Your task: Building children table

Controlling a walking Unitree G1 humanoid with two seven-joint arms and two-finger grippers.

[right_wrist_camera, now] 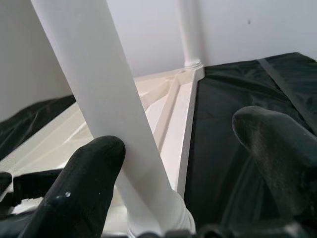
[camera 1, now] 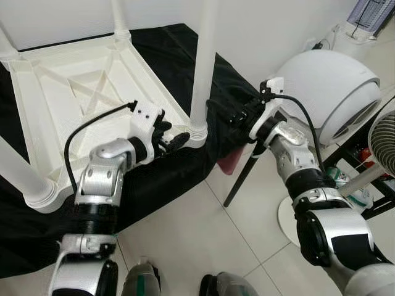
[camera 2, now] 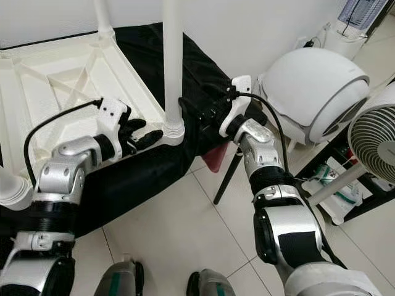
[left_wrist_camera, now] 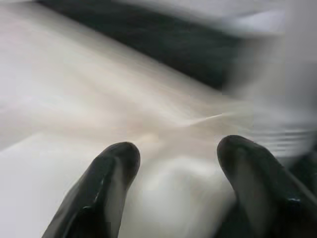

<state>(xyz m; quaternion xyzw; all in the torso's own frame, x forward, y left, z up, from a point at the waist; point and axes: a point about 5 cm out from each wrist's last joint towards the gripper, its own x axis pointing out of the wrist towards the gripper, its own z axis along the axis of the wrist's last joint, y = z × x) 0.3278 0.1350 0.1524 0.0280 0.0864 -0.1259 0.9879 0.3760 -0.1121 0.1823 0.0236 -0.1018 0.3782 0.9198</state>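
- Left gripper (camera 1: 170, 140): black fingers spread apart, tips at the front rim of the upturned white plastic children's table (camera 1: 74, 92), just beside the socket of the near right corner.
- Left wrist view blurred; two black fingertips (left_wrist_camera: 116, 163) parted over pale plastic.
- Right gripper (camera 1: 229, 117): fingers spread wide, just to the right of the tall white plastic table leg (camera 1: 203, 68), over the black cloth (camera 1: 185, 166); contact with the leg impossible to tell.
- In the right wrist view, one black finger (right_wrist_camera: 79, 191) close against that leg (right_wrist_camera: 109, 114), the other finger well off it over the cloth.
- Table lying upside down on the black cloth, ribbed underside up, white legs standing upright in the corner sockets.
- To the right: a white domed appliance (camera 1: 333, 86), a round white fan (camera 1: 386, 145), pale floor tiles (camera 1: 203, 228).
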